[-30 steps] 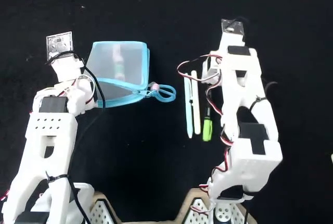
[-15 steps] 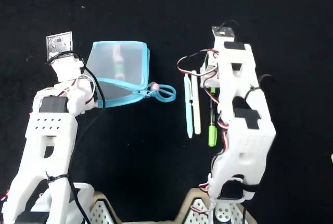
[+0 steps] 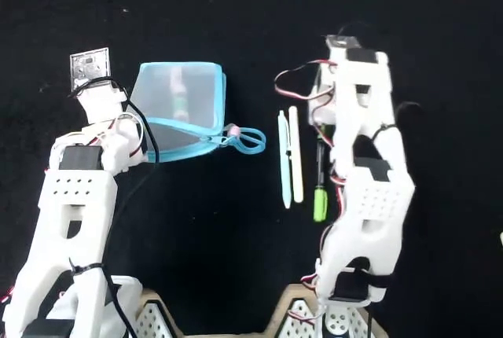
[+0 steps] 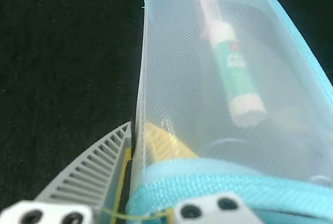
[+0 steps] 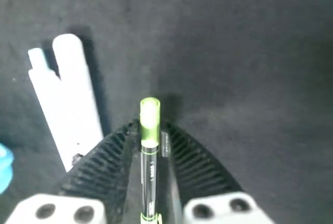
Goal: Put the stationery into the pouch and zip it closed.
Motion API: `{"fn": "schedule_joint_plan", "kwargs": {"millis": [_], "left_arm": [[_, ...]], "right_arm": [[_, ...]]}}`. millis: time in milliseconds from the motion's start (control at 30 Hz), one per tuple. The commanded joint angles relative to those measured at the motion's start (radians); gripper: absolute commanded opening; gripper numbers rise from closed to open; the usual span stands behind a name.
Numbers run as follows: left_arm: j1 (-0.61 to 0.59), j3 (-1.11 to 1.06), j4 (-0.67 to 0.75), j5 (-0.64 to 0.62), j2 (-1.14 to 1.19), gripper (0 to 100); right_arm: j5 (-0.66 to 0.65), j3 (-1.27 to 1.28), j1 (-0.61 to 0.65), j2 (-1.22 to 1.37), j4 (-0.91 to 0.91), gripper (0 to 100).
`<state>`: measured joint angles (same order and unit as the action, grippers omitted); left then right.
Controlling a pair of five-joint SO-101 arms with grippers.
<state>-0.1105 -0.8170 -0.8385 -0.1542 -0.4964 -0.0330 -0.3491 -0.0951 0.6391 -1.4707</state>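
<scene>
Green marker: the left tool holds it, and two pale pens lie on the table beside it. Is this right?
The side is wrong: the right tool holds the green marker, as the right wrist view shows. Two pale pens do lie on the table beside it.

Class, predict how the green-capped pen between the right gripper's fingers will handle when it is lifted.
Probably stiff: the green-capped pen looks straight and rigid. Likely light, being slim. Its round barrel may pivot or roll in the right gripper.
</scene>
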Motion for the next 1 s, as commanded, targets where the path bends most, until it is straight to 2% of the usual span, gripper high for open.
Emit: {"fn": "schedule_joint_plan", "kwargs": {"millis": [0,133,233,367,533,733,867,967], "left_arm": [[0.001,-0.025,-0.003,-0.018,0.014,3],[0.002,-0.028,-0.003,-0.020,0.014,3],[0.002,-0.028,-0.003,-0.020,0.014,3],[0.002,-0.028,-0.005,-0.020,0.014,3],[0.002,-0.028,-0.005,-0.020,0.014,3],[0.002,-0.028,-0.005,-0.018,0.014,3],[0.002,-0.030,-0.005,-0.018,0.014,3],[0.002,-0.030,-0.006,-0.017,0.014,3]], "right_arm": [[-0.101,-0.071,-0.052,-0.134,-0.021,1.1],[-0.305,-0.119,-0.101,-0.174,-0.038,1.1],[-0.436,-0.193,-0.160,-0.180,-0.129,1.1],[-0.545,-0.308,-0.233,-0.182,-0.239,1.1],[-0.655,-0.421,-0.305,-0.183,-0.292,1.1],[-0.674,-0.320,-0.292,-0.185,-0.293,1.1],[-0.612,-0.211,-0.256,-0.177,-0.288,1.5],[-0.598,-0.116,-0.255,-0.140,-0.216,1.5]]}}
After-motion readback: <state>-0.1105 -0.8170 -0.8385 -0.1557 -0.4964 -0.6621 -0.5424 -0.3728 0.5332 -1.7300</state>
